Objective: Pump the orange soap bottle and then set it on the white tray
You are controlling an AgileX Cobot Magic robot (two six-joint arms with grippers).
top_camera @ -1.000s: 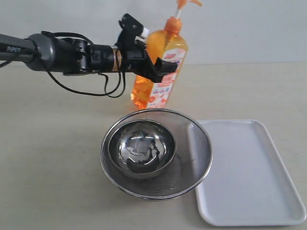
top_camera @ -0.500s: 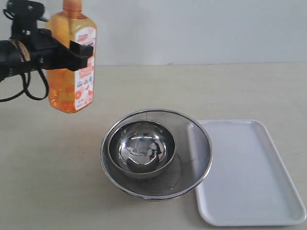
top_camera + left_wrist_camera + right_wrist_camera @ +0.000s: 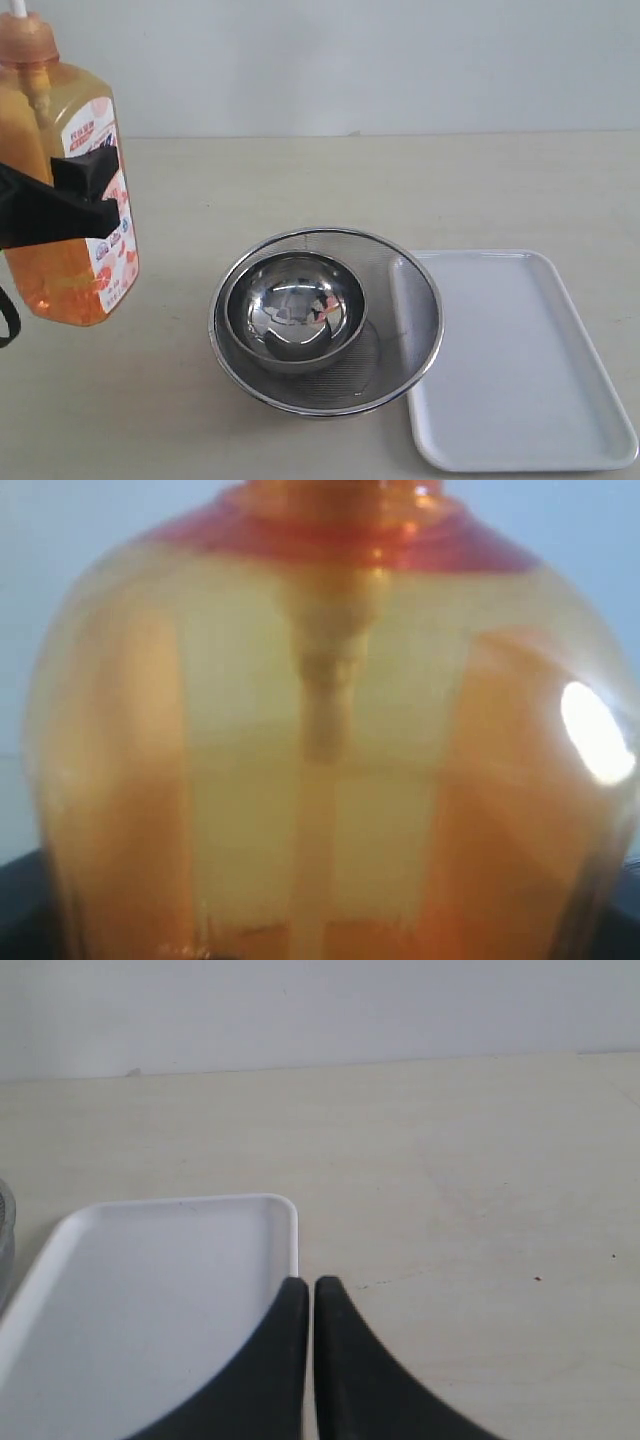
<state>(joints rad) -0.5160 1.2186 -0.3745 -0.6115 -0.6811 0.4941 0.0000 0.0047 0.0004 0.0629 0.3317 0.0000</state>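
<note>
Left gripper [image 3: 70,195] clamped on orange soap bottle [image 3: 65,270], held upright. Bottle shifted from behind mesh strainer [image 3: 400,300] to far left of exterior view, well apart from white tray [image 3: 520,360]. Strainer, steel bowl [image 3: 295,310], tray unmoved. Right gripper [image 3: 312,1300] closed, fingers together, at tray corner.

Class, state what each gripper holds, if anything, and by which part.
Left gripper holds the orange soap bottle around its mid-body; right gripper is shut, holding nothing.
</note>
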